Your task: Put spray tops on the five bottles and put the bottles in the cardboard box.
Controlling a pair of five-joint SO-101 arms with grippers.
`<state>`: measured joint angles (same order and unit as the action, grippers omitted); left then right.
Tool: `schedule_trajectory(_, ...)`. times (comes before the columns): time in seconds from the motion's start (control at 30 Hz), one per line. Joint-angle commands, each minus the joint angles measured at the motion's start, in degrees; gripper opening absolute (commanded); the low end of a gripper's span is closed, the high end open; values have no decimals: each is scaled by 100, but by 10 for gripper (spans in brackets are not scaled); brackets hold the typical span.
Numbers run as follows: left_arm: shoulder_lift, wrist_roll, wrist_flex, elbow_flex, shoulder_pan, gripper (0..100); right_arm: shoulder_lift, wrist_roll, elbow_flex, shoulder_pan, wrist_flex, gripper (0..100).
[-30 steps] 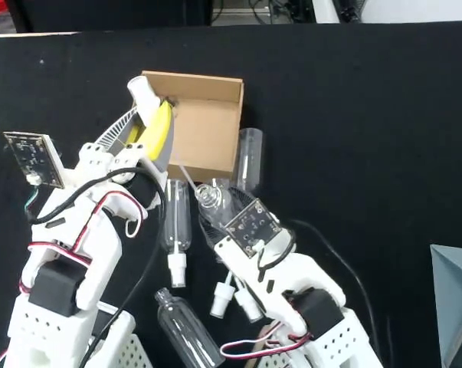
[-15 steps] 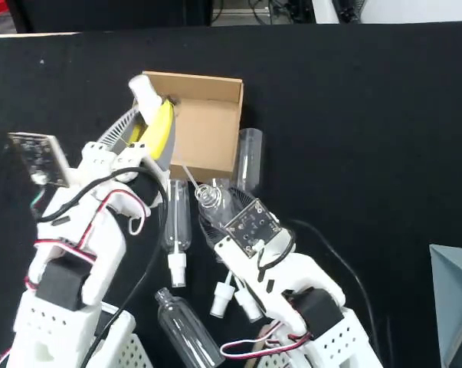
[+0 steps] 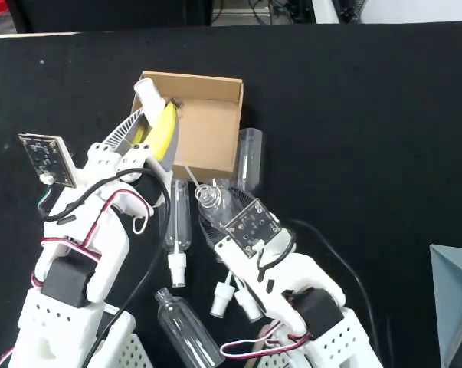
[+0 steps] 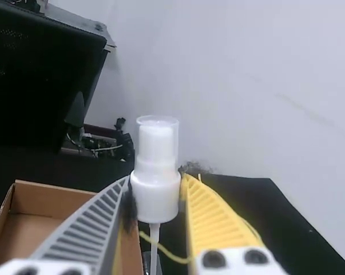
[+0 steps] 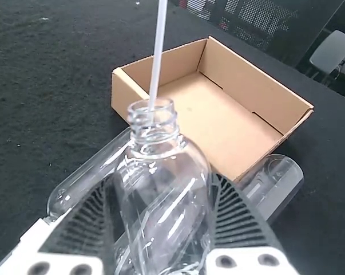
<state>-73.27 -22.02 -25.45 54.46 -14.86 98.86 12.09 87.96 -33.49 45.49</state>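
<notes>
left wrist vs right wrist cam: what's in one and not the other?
Left wrist, not right: the spray top and its white head, clamped in the left gripper, with a wall behind. Right wrist, not left: the clear bottle in the right gripper, and two more bottles lying beside it. Both: the cardboard box and the spray top's thin tube.

Robotics lab / test bench, not a home.
Black cloth over the table [image 3: 384, 115]; two white 3D-printed arms, left arm [image 3: 81, 261] & right arm [image 3: 296, 280], w/ bare wires [image 3: 100, 216] and an exposed circuit board [image 3: 45, 159]. Far side: black perforated equipment cabinet [image 4: 35, 74], loose cables [image 4: 95, 143] by a plain white wall [image 4: 258, 86]; office chair [image 5: 331, 52] far right.
</notes>
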Motion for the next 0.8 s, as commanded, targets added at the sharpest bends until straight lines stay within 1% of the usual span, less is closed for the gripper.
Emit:
schedule_trajectory(0.0, -79, 18, -114, -31, -92, 29, 119, 18, -31, -114, -246, 70)
schedule_trajectory(0.2, -79, 18, -123, 66, -136, 29, 119, 18, -22, -88, -299, 70)
schedule_trajectory(0.43, -79, 53, -123, 259, -655, 29, 119, -88, 13, -79, -378, 70)
schedule_trajectory(0.67, -79, 53, -123, 382, -708, 29, 119, -132, 13, -53, -431, 70)
schedule_trajectory(0.77, -79, 53, -123, 479, -716, 29, 119, -141, 22, 176, -545, 70)
